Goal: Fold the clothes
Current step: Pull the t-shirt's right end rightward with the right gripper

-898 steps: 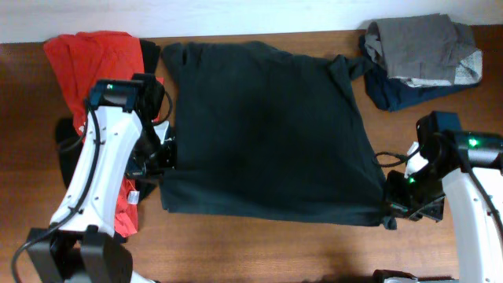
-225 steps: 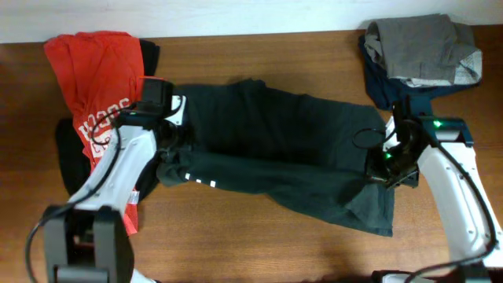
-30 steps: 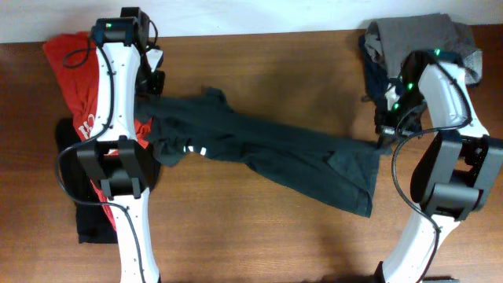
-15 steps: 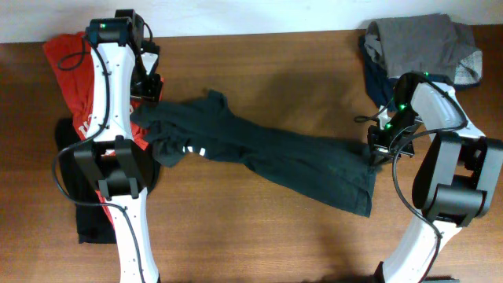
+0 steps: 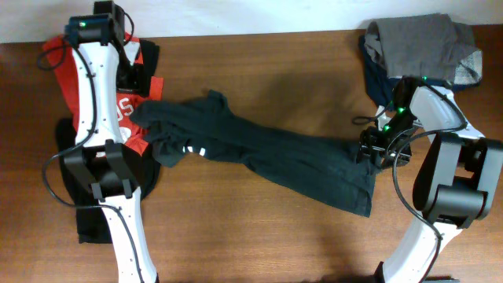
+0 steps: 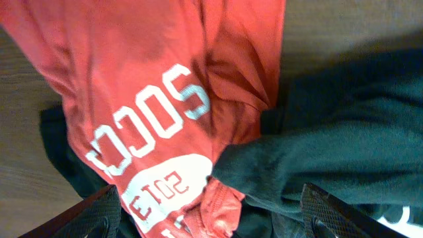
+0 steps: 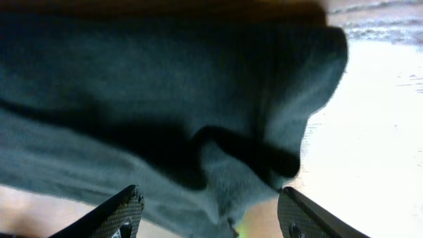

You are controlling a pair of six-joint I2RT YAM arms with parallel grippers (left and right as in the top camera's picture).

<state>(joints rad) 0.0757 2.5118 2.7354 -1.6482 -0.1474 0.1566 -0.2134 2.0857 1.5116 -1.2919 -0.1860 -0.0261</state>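
The wooden table (image 5: 275,63) carries everything. Across its middle the black T-shirt (image 5: 275,153) lies as a long rumpled band, running in the overhead view from about nine o'clock down toward four o'clock. Its left end is bunched up and overlaps the red shirt (image 6: 152,86), while its right end fans out wider and flatter. The cloth looks soft and limp, creased along its length, more a twisted strip than a neat fold. At one o'clock sits a heap of grey and navy clothes (image 5: 424,43), apart from the band. The left claw (image 6: 215,211) hangs over the bunched left end with its fingers spread wide and nothing between them. The right claw (image 7: 211,211) hovers over the right end, likewise spread and empty. The step in hand seems to be taking a fresh hold. To do it well, I judge each claw should seek a true corner or hem rather than a lump and keep the red shirt out of the pinch. The cloth should then be drawn flat and square before any fold. Smallest, a few white letters (image 5: 195,149) show near the left end.
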